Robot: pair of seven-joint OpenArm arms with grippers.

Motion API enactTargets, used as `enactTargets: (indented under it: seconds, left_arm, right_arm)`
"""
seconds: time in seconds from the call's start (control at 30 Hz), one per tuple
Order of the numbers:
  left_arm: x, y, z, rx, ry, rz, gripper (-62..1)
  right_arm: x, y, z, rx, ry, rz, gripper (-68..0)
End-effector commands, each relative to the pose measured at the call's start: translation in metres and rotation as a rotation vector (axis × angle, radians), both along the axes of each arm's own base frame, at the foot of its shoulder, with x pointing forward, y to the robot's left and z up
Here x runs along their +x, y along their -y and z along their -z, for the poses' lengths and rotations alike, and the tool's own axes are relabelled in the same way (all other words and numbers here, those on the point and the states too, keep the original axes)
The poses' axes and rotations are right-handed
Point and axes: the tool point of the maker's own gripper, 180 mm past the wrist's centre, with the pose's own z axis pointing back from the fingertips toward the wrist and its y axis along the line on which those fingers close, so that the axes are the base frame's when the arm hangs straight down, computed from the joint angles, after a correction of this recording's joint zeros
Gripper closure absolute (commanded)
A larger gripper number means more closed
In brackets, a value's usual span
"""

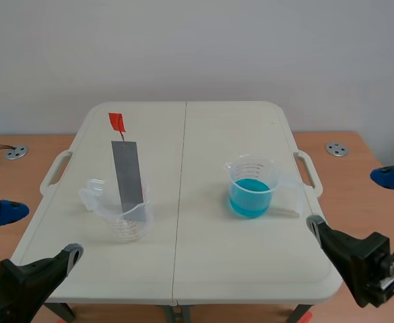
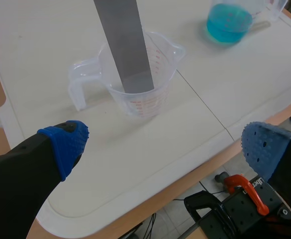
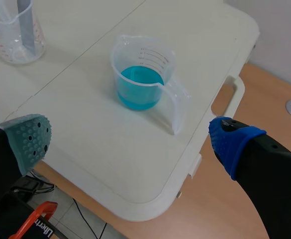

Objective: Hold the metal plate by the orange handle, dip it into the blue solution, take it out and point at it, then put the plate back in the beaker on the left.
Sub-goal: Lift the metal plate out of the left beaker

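A long grey metal plate (image 1: pixel 127 175) with an orange-red handle (image 1: pixel 117 122) at its top leans in a clear beaker (image 1: pixel 130 217) on the table's left half. The same plate (image 2: pixel 125 45) and clear beaker (image 2: pixel 138 84) lie ahead of my left gripper (image 2: pixel 160 147), which is open and low at the near left edge. A second beaker with blue solution (image 1: pixel 250 196) stands on the right half. That blue-solution beaker (image 3: pixel 141 82) is ahead of my right gripper (image 3: pixel 130 134), also open, near the table's front right corner. Nothing is held.
The cream folding table (image 1: pixel 183 269) has a centre seam and side handles (image 1: pixel 309 168). It rests on a wooden surface (image 1: pixel 358 195) with round metal fittings (image 1: pixel 336 149). An orange clamp (image 2: pixel 244 186) shows below the table edge.
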Motion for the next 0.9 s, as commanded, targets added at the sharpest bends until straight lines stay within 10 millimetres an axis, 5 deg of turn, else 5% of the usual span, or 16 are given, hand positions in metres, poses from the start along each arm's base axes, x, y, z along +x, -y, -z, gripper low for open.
enactTargets:
  seconds: [0.0, 0.2, 0.23, 0.33, 0.37, 0.6, 0.87]
  left_arm:
    - [0.001, 0.006, -0.009, -0.026, 0.023, 0.010, -62.3]
    - [0.001, 0.006, -0.009, -0.028, 0.022, 0.008, -62.3]
    - [0.001, 0.006, -0.009, -0.027, 0.021, 0.009, -54.5]
    - [0.001, 0.006, -0.008, -0.024, 0.020, 0.010, -7.6]
    - [0.001, 0.006, -0.008, -0.024, 0.020, 0.010, -0.2]
    - [-0.009, -0.002, 0.004, 0.030, -0.029, 0.003, -3.4]
    - [-0.064, -0.040, 0.045, 0.262, -0.206, -0.002, -3.4]
  right_arm:
    - [0.011, -0.003, -0.015, 0.014, 0.057, -0.005, -66.3]
    - [0.027, -0.022, -0.025, 0.031, 0.095, -0.054, -66.3]
    - [0.029, -0.026, -0.026, 0.034, 0.097, -0.068, -66.3]
    - [0.036, -0.040, -0.029, 0.042, 0.106, -0.101, -66.3]
    - [0.040, -0.044, -0.030, 0.045, 0.110, -0.111, -66.3]
    - [0.065, -0.072, -0.028, 0.075, 0.130, -0.186, -66.3]
    - [0.094, -0.107, -0.026, 0.096, 0.130, -0.262, -66.3]
